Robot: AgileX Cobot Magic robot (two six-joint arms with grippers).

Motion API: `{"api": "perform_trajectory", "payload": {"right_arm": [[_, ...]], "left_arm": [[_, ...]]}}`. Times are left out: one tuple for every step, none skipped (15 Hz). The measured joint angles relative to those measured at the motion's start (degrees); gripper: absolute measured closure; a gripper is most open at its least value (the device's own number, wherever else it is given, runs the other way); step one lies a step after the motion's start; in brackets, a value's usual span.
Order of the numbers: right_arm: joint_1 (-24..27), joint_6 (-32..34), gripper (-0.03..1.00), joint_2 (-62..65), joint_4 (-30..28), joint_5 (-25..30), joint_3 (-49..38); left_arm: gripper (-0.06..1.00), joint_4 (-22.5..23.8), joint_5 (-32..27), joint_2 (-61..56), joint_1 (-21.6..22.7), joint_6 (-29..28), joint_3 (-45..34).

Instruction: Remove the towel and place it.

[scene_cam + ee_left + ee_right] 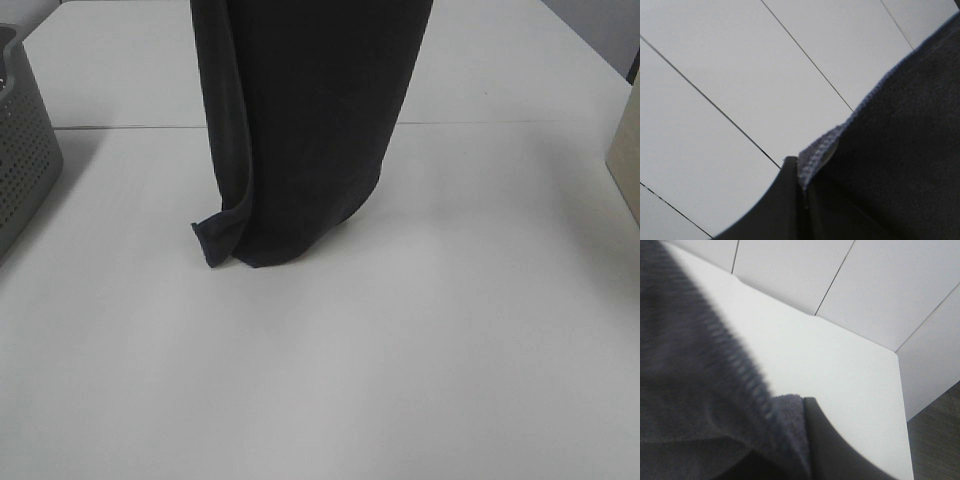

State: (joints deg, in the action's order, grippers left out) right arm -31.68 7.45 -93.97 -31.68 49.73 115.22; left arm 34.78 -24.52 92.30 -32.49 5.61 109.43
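The towel (300, 130), dark navy-black, hangs from above the frame in the exterior high view as a tall folded drape. Its lower end and a curled corner (212, 245) rest on the white table (420, 350). Neither gripper shows in that view. In the left wrist view my left gripper (802, 172) is shut on the towel's hemmed edge (816, 152), with a dark finger (780, 205) beside the cloth. Seen from the right wrist, my right gripper (802, 407) is likewise shut on a stitched edge of the towel (695, 390), its dark finger (832, 452) pressed against the fabric.
A grey perforated basket (22, 150) stands at the table's left edge. A beige object (626, 150) pokes in at the right edge. The right wrist view shows the table's far edge with dark floor (940, 435) beyond it.
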Motion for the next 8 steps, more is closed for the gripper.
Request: {"api": "perform_trajectory", "payload": {"right_arm": [[1.4,1.9,0.96,0.0,0.0,-2.9,-0.1],[2.5,3.3,0.96,-0.3,0.5,-6.0,-0.1],[2.8,4.1,0.96,-0.7,0.9,-9.5,-0.1],[2.8,4.5,0.96,-1.4,1.0,-12.7,-0.1],[2.8,5.4,0.96,-2.0,1.1,-15.1,-0.1],[3.0,6.0,0.96,-2.8,1.1,-17.5,-0.1],[3.1,6.5,0.96,-3.3,1.1,-18.6,-0.1],[3.3,7.0,0.96,-4.2,0.7,-20.3,-0.1]], "left_arm": [[0.94,0.1,2.5,0.3,1.9,-1.5,0.0],[0.94,0.2,5.3,0.8,3.7,-2.5,0.0],[0.94,0.2,7.8,1.3,5.0,-3.5,0.0],[0.94,0.3,10.3,1.6,6.4,-4.7,0.0],[0.94,0.5,12.5,2.0,7.6,-6.0,0.0],[0.94,0.5,14.2,2.5,8.7,-7.1,0.0],[0.94,0.5,15.2,2.8,9.2,-7.7,0.0],[0.94,0.6,17.0,3.5,10.3,-8.2,0.0]]}}
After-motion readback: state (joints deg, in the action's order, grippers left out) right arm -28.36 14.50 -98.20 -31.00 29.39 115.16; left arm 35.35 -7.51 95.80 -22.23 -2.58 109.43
